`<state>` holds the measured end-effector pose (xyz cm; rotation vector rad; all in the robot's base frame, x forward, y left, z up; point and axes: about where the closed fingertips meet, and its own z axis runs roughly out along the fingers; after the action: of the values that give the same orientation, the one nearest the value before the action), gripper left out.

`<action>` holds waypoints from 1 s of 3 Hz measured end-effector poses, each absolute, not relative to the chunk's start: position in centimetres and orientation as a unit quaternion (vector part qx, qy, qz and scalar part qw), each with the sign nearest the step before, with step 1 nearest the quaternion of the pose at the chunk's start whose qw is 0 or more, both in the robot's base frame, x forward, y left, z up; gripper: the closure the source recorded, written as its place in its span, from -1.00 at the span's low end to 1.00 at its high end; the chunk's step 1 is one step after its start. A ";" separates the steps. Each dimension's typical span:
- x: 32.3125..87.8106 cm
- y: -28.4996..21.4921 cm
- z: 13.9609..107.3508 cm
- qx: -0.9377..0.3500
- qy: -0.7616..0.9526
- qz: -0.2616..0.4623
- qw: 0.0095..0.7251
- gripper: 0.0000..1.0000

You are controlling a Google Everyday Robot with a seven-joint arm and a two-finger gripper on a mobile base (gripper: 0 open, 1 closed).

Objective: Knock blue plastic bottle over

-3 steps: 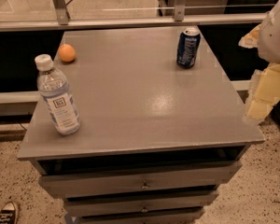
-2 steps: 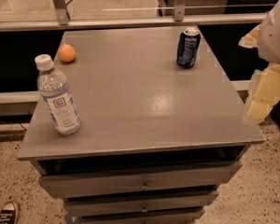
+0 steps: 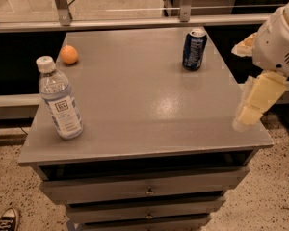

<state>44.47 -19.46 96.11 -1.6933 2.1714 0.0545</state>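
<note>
The blue plastic bottle stands upright near the front left corner of the grey table top. It is clear with a white cap and a pale label with a small dark square logo. My gripper hangs at the table's right edge, far to the right of the bottle. Its pale yellow fingers point down and hold nothing that I can see. The white arm rises above it at the frame's right edge.
A dark blue soda can stands at the back right of the table. An orange lies at the back left. Drawers sit below the table top. A metal railing runs behind. A shoe shows at the bottom left.
</note>
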 end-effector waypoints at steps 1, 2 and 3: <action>44.5 -11.1 93.0 -0.601 0.748 0.135 0.246 -1.00; 44.4 -4.2 91.6 -0.596 0.720 0.213 0.284 -1.00; 44.4 -4.2 91.6 -0.596 0.720 0.213 0.284 -1.00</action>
<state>44.42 -4.22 91.58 -1.5936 1.9274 0.5687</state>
